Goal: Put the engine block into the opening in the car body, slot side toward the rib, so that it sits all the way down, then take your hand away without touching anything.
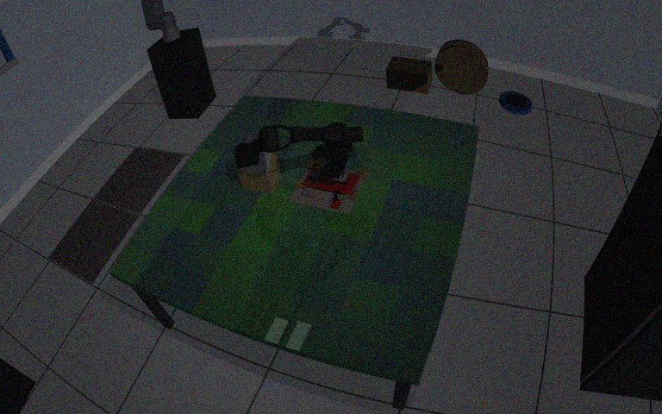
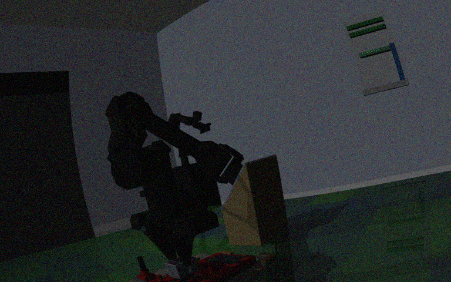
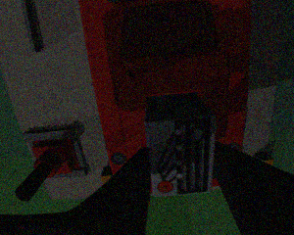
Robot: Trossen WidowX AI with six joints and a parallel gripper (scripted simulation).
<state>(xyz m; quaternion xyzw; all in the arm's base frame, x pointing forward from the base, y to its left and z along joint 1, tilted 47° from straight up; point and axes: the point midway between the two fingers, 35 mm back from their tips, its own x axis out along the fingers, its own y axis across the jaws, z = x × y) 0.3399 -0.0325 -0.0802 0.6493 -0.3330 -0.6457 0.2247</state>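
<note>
The dark grey engine block (image 3: 178, 157) (image 2: 176, 268) stands between the fingertips of my gripper (image 3: 179, 151) (image 2: 182, 260), which is shut on it. In the wrist view its near face shows dark upright ribbing and a small red disc. The red car body (image 3: 92, 59) (image 1: 353, 183) (image 2: 226, 266) lies under and beyond the block, which is over its near end. The opening is hidden by the block and fingers, and the rib cannot be made out. How deep the block sits, and whether it touches the body, cannot be told in this dark picture.
A pale board (image 3: 54, 88) (image 1: 314, 198) lies under and beside the car body. On it is a small red part with a black handle (image 3: 39, 176) (image 2: 141, 262). A tan wedge-shaped block (image 1: 259, 180) (image 2: 240, 216) stands beside the arm. Two pale strips lie near the table's front edge.
</note>
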